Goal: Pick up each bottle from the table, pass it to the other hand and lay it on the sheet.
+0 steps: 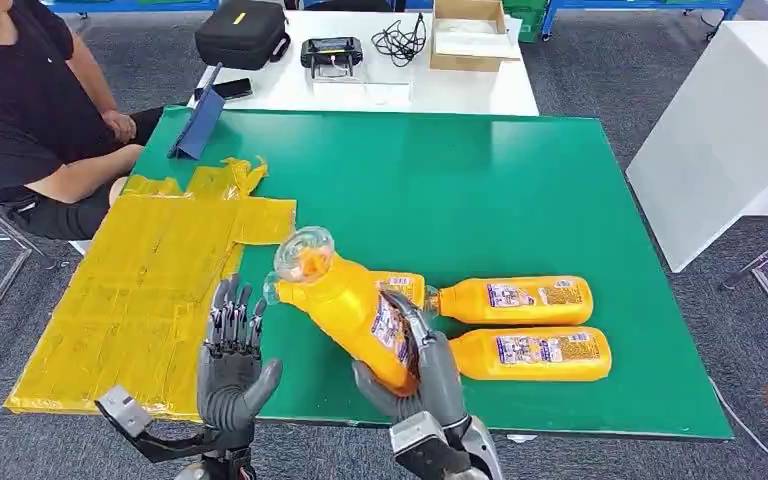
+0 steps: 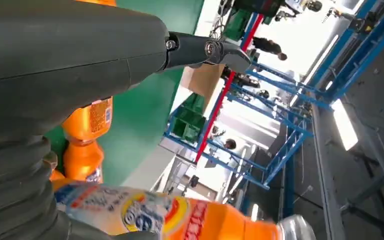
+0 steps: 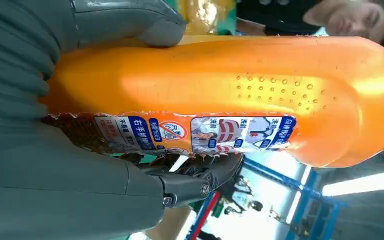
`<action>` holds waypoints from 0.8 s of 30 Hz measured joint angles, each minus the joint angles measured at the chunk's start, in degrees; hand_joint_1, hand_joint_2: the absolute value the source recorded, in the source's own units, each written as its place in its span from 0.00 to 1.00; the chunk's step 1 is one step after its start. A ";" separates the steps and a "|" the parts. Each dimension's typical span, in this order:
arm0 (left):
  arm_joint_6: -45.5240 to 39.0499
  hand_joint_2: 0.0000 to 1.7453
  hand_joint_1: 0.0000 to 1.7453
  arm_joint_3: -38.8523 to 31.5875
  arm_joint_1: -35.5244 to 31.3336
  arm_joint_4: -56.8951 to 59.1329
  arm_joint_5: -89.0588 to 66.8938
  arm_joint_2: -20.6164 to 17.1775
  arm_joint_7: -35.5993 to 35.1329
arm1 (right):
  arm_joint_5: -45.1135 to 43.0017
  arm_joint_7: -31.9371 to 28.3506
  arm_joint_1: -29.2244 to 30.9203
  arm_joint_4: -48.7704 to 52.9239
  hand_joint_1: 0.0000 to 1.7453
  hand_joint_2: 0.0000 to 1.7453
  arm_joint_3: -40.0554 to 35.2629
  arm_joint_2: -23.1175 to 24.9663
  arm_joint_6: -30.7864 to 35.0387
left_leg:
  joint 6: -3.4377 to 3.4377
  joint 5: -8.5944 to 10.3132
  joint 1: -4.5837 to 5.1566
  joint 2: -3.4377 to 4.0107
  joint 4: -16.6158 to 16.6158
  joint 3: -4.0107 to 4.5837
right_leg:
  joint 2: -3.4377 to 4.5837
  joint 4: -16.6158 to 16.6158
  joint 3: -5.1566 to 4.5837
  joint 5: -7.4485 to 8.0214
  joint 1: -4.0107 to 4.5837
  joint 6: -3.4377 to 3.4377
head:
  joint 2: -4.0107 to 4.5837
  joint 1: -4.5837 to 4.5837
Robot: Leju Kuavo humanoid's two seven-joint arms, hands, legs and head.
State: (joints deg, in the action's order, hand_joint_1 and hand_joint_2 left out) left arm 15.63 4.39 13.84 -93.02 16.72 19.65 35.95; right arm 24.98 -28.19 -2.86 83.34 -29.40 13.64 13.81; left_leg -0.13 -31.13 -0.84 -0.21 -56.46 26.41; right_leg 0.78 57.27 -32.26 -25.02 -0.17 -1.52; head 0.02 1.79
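Just right of the yellow sheet (image 1: 150,290), the right hand (image 1: 425,375) grips a tilted orange bottle (image 1: 345,305); the left hand (image 1: 232,365) waits beside it, fingers spread.

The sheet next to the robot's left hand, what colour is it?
Yellow. The sheet lies crinkled on the green table, clearest in the head view.

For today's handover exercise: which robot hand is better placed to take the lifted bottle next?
Left. The left robot hand is open beside the yellow sheet; the right robot hand already holds the bottle.
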 measured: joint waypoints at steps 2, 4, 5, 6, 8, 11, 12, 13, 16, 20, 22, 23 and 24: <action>0.02 1.00 0.00 0.02 -0.10 0.02 -0.11 0.00 -0.11 | 1.64 1.57 0.96 -1.69 1.00 1.00 -0.79 0.04 -1.16 | 0.00 0.00 0.00 0.00 0.00 -0.01 | 0.00 0.00 0.00 0.00 0.00 0.00 | 0.00 0.00; 0.00 1.00 0.00 0.11 -0.23 0.04 -0.35 0.00 -0.11 | 3.41 2.97 2.21 -4.16 1.00 1.00 -2.01 0.17 -2.45 | 0.00 0.00 -0.01 0.01 0.00 -0.02 | 0.00 0.00 0.00 0.00 0.01 0.00 | 0.00 0.00; -0.02 1.00 0.00 0.15 -0.28 0.04 -0.37 0.00 -0.11 | 4.04 3.41 2.76 -5.25 1.00 1.00 -2.49 0.17 -2.82 | 0.00 0.00 -0.01 0.00 0.00 -0.03 | 0.00 0.00 0.00 0.00 0.01 0.00 | 0.00 -0.02; -0.04 1.00 0.00 0.18 -0.31 0.04 -0.52 0.00 -0.11 | 4.33 3.71 3.15 -6.36 1.00 1.00 -3.15 0.17 -2.93 | 0.00 0.01 -0.01 -0.02 0.00 -0.02 | -0.01 0.00 0.00 0.00 0.01 0.00 | 0.00 -0.02; -0.06 1.00 0.00 0.20 -0.32 0.04 -0.52 0.00 -0.11 | 4.61 3.89 3.72 -7.58 1.00 1.00 -3.67 0.17 -2.93 | 0.00 0.01 -0.01 -0.01 0.00 -0.01 | -0.01 0.01 0.00 0.00 0.01 0.00 | 0.00 0.00; -0.07 1.00 0.00 0.20 -0.41 0.04 -0.63 0.00 -0.11 | 4.80 4.22 4.43 -9.07 1.00 1.00 -4.41 0.17 -2.97 | 0.00 0.01 -0.01 0.00 0.00 -0.02 | -0.01 0.01 0.00 0.00 0.01 0.00 | 0.00 -0.02; -0.07 1.00 0.00 0.20 -0.44 0.04 -0.66 0.00 -0.11 | 5.14 4.48 4.70 -9.53 1.00 1.00 -4.72 0.17 -3.23 | 0.00 0.01 -0.01 0.00 0.00 -0.01 | -0.01 0.01 0.00 0.00 0.01 0.00 | 0.00 -0.02; -0.09 1.00 0.00 0.20 -0.47 0.07 -0.68 0.00 -0.11 | 5.75 4.92 5.05 -10.08 1.00 1.00 -5.12 0.17 -3.76 | 0.00 0.01 -0.01 0.00 0.00 -0.01 | -0.01 0.01 0.00 0.00 0.01 0.00 | 0.00 0.00; -0.39 1.00 0.00 0.26 -0.79 0.22 -0.68 0.00 -0.11 | 7.04 5.70 6.24 -12.39 1.00 1.00 -6.76 0.28 -4.79 | 0.00 0.01 0.00 0.00 0.00 0.00 | -0.01 0.00 0.00 0.00 0.00 0.00 | 0.00 -0.02; -1.36 1.00 0.53 0.42 -1.22 0.66 -0.85 0.00 -0.07 | 8.06 6.31 8.21 -15.96 1.00 1.00 -9.20 0.44 -5.35 | 0.00 0.01 0.00 0.00 0.00 -0.01 | -0.01 0.00 0.00 0.00 0.00 0.00 | 0.00 0.00; -2.29 1.00 1.00 0.44 -1.32 0.92 -1.25 0.00 0.09 | 8.48 6.45 9.26 -17.42 1.00 1.00 -10.38 0.57 -5.66 | 0.00 0.01 -0.01 0.00 0.00 -0.03 | -0.01 0.01 0.00 0.00 0.01 0.00 | 0.00 -0.04; -2.95 1.00 1.00 0.44 -1.38 1.07 -1.53 0.00 0.24 | 8.74 6.58 9.83 -18.16 1.00 1.00 -11.00 0.79 -5.68 | 0.00 0.01 -0.01 0.00 0.00 -0.04 | 0.00 0.01 0.00 0.00 0.01 0.00 | 0.00 0.02; -3.80 1.00 1.00 0.44 -1.46 1.22 -2.24 0.00 0.39 | 8.87 6.62 10.31 -18.77 1.00 1.00 -11.60 0.85 -5.68 | 0.00 0.01 -0.01 0.00 0.00 -0.05 | 0.00 0.01 0.00 0.00 0.01 0.00 | 0.00 -0.02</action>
State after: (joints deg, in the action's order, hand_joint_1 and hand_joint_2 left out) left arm 11.83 4.83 12.38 -91.80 14.48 19.65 36.35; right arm 33.86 -21.57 7.45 64.57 -41.00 14.49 8.13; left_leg -0.13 -31.12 -0.84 -0.21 -56.46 26.36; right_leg 0.78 57.28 -32.27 -25.01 -0.16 -1.52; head 0.02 1.77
